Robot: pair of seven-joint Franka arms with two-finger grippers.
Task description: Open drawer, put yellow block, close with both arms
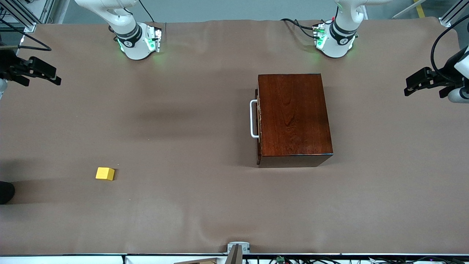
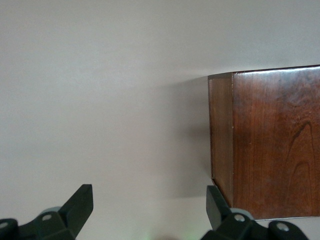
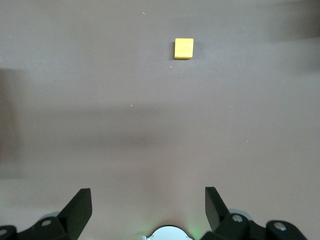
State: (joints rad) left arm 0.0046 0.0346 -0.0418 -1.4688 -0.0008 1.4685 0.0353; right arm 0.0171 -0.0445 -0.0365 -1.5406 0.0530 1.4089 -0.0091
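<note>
1 wooden box (image 1: 294, 116) stands on the brown table (image 1: 190, 212), its 1 drawer (image 1: 258, 121) pushed in, the white handle (image 1: 253, 119) facing the right arm's end. 1 yellow block (image 1: 105, 173) lies on the table well apart from the box, toward the right arm's end and nearer the front camera. 2 grippers hang in the air: the left gripper (image 2: 150, 202) over the table beside the box, fingers spread wide and empty; the right gripper (image 3: 148, 202) over bare table near the block, likewise spread wide and empty.
</note>
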